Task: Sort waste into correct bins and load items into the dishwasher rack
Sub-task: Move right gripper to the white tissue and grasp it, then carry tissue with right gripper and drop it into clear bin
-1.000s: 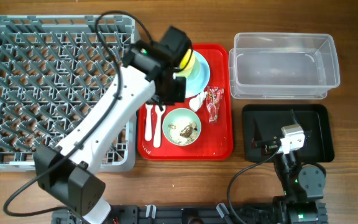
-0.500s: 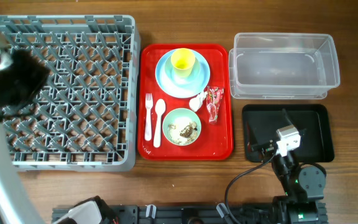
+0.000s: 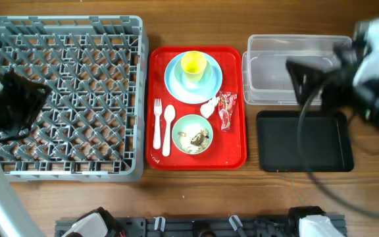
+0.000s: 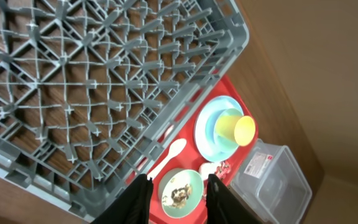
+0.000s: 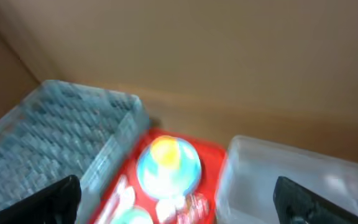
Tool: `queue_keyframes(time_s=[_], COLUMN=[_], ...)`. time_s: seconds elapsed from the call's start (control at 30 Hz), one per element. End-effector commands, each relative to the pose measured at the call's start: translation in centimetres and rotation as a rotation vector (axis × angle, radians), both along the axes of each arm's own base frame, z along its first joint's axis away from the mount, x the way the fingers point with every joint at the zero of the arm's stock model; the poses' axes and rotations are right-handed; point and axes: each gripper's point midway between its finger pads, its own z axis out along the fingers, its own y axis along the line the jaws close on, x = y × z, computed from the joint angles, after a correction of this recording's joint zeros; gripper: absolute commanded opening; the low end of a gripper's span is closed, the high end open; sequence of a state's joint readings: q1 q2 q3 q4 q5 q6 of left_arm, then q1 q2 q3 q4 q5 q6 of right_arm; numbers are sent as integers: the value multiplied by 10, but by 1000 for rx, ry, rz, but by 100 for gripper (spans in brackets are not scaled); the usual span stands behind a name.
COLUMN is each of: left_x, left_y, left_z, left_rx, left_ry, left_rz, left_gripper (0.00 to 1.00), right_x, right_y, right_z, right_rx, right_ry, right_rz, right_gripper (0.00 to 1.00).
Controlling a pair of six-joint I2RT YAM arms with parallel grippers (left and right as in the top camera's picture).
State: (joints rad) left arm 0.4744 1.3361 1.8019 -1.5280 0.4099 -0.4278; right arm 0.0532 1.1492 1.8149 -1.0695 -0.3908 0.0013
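Note:
On the red tray (image 3: 235, 148) a yellow cup (image 3: 193, 64) stands on the light blue plate (image 3: 209, 82). Below them lie a white fork (image 3: 156, 122), a spoon (image 3: 168, 125) and a green bowl (image 3: 193, 133) with food scraps. A red wrapper (image 3: 227, 108) and a white tissue (image 3: 208, 108) lie beside the bowl. My left gripper (image 3: 18, 105) hovers over the left edge of the grey rack (image 3: 64, 39); its jaws (image 4: 178, 179) are open and empty. My right gripper (image 3: 308, 82) is blurred above the clear tub (image 3: 301, 46), and its jaws (image 5: 176, 186) are wide open and empty.
The black tray (image 3: 304, 141) lies in front of the clear tub at the right. The rack (image 4: 104, 81) holds nothing. A cable trails from the right arm across the black tray. Bare wooden table runs along the front edge.
The left arm swung from over the red tray out to the rack's left edge and its jaws parted. The right arm rose from the black tray to above the clear tub.

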Motion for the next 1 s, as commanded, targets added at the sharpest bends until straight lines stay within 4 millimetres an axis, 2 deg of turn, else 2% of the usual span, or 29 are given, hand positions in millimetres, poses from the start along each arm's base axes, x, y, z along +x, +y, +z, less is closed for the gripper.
queue_keyframes(time_s=[0.0,0.03,0.07,0.1,0.13,0.17,0.2,0.23,0.27,0.37,0.4,0.43,0.5,0.6,0.73,0.87,0.97], left_x=[-8,-9,-9,-9,-9,-9,-8,-7,-6,0,1,0,-2,-1,-1,-1,1], left_y=[0,-1,-1,-1,0,0,0,0,-2,-11,-12,-15,-20,-27,-27,-27,-27], left_z=[-2,-3,-3,-3,-3,-3,-3,-3,-2,-2,-3,-5,-8,-8,-9,-8,-10], left_rx=[3,1,3,11,15,16,18,20,22,67,93,126,147,158,158,158,155], left_ry=[27,31,32,29,29,30,26,24,19,13,23,39,59,62,62,62,69], left_rz=[8,8,4,-8,-10,-9,-9,-12,-22,-69,-77,-94,-113,-142,-144,-143,-144], left_gripper=[30,30,29,29,28,27,25,24,23,23,25,32,38,50,50,49,49], right_x=[4,0,-4,-6,-8,-7,-4,-2,-2,1,9,18,31,44,56,58,64], right_y=[47,59,70,77,84,85,84,83,88,117,124,130,138,146,154,142,145], right_z=[13,6,-9,-36,-62,-77,-102,-118,-137,-186,-210,-234,-268,-320,-389,-433,-443], right_rx=[157,226,251,222,148,98,7,-50,-85,-86,-80,-67,-50,-43,-77,-120,-106], right_ry=[124,200,290,410,492,538,603,633,667,732,749,755,762,810,896,962,956], right_rz=[279,348,392,376,341,288,149,42,-56,-79,-92,-105,-126,-171,-218,-356,-363], right_gripper=[100,82,50,25,20,19,19,20,27,42,50,63,62,55,48,45,44])
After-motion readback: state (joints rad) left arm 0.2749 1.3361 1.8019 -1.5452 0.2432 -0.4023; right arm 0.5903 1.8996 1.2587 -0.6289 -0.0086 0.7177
